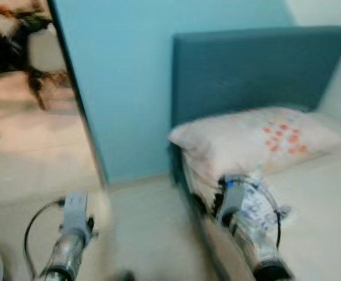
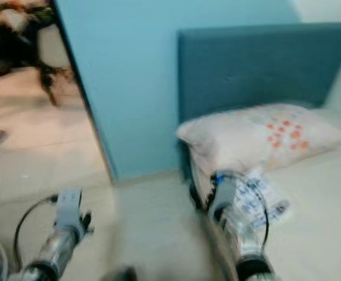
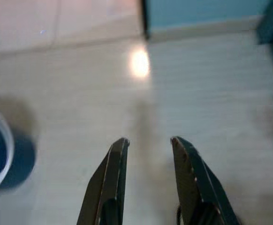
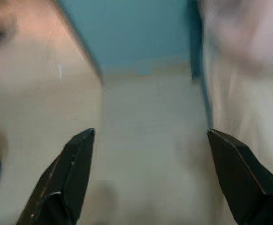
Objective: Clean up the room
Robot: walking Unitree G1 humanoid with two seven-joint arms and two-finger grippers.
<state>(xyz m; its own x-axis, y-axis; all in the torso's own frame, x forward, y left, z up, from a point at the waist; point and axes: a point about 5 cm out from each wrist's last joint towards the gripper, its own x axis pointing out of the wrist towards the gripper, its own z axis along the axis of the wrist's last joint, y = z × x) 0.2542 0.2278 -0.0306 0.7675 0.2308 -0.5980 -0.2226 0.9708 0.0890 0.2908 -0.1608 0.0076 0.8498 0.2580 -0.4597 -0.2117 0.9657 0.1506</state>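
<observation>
Both hands are empty: the left hand (image 3: 148, 143) slightly parted, the right hand (image 4: 150, 136) wide apart. A crinkled plastic packet (image 2: 261, 196) lies on the bed (image 2: 317, 193) near the pillow (image 2: 258, 137) — motion blur risks a misjudged reach or a knock against the bed edge.

blue wall (image 1: 118, 70), blue headboard (image 1: 258, 67), tiled floor (image 1: 153, 234)

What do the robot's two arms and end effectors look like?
Both arms are silver metal with grey blocks at the wrist and looping black cables. The left end effector and right end effector each have two long, black, tapered fingers with pointed tips.
</observation>
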